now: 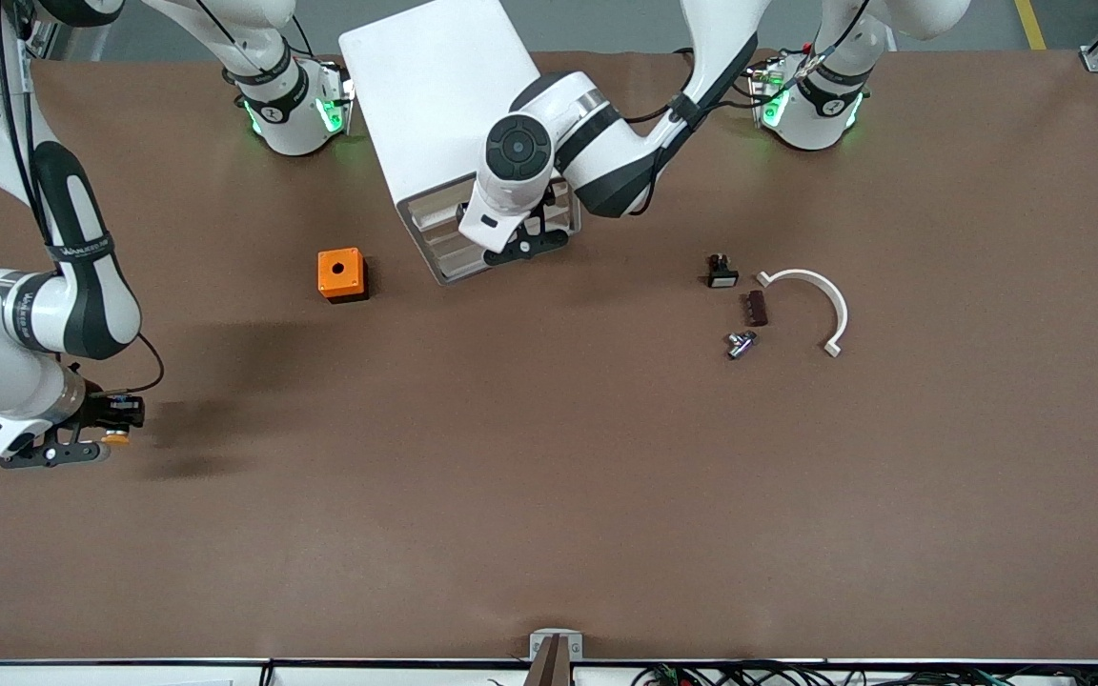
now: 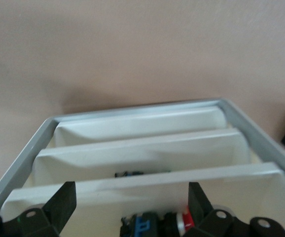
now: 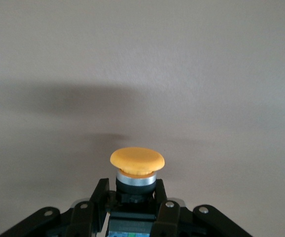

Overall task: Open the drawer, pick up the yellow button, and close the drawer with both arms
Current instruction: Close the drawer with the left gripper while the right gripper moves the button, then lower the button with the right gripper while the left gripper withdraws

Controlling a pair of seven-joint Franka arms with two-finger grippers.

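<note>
Front view: The right arm's hand (image 1: 82,446) hangs over the brown table (image 1: 549,495) at the right arm's end, low above the surface. Its fingers pinch the button (image 1: 116,436), whose orange cap points away from the wrist. The left arm reaches from its base to the white drawer cabinet (image 1: 435,105); the left hand (image 1: 532,243) sits at the open drawer (image 1: 458,250), which projects from the cabinet's front toward the camera. An orange box (image 1: 342,274) with a round hole stands beside the drawer, toward the right arm's end. Toward the left arm's end lie a small black part with a white face (image 1: 721,272), a dark brown block (image 1: 755,308), a small metal part (image 1: 741,344) and a white curved bracket (image 1: 814,303), all near each other.

Left wrist view: The left hand (image 2: 132,202) is spread, both fingers apart over the drawer (image 2: 147,148). White dividers split the drawer into compartments. A blue, black and red part (image 2: 157,223) lies in the compartment just between the fingers.

Right wrist view: The right hand (image 3: 131,197) is pressed onto the button (image 3: 136,170), gripping its black body below the silver collar. The round orange cap stands clear of the fingertips above the table (image 3: 142,59).
</note>
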